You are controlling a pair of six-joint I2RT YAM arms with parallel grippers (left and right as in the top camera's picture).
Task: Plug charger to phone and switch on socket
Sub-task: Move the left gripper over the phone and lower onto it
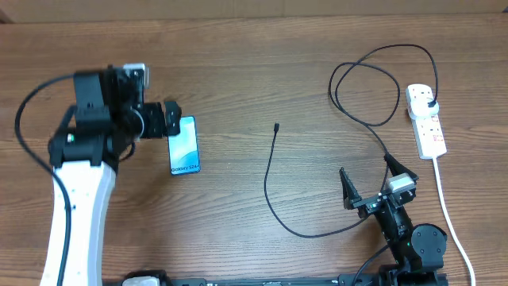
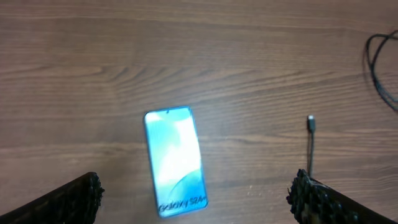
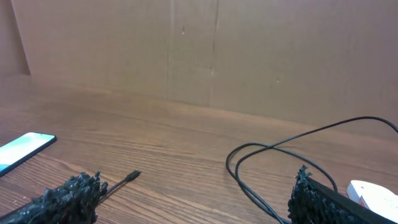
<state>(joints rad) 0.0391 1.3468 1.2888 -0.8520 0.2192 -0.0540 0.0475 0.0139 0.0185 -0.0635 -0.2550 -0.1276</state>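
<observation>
Counting one holder, you have the socket (image 1: 427, 119) with the charger (image 1: 267, 179) plugged into its end outlet, the phone (image 2: 175, 160) flat on the table below your left gripper's (image 2: 196, 199) parted fingers, and your right gripper (image 1: 369, 179) splayed, empty, beside the cable.

White left arm (image 1: 75, 199) rising along the frame's left side, left gripper (image 1: 172, 119) aimed rightward, jaws wide apart, right gripper (image 1: 368, 178) at lower right, jaws splayed wide
</observation>
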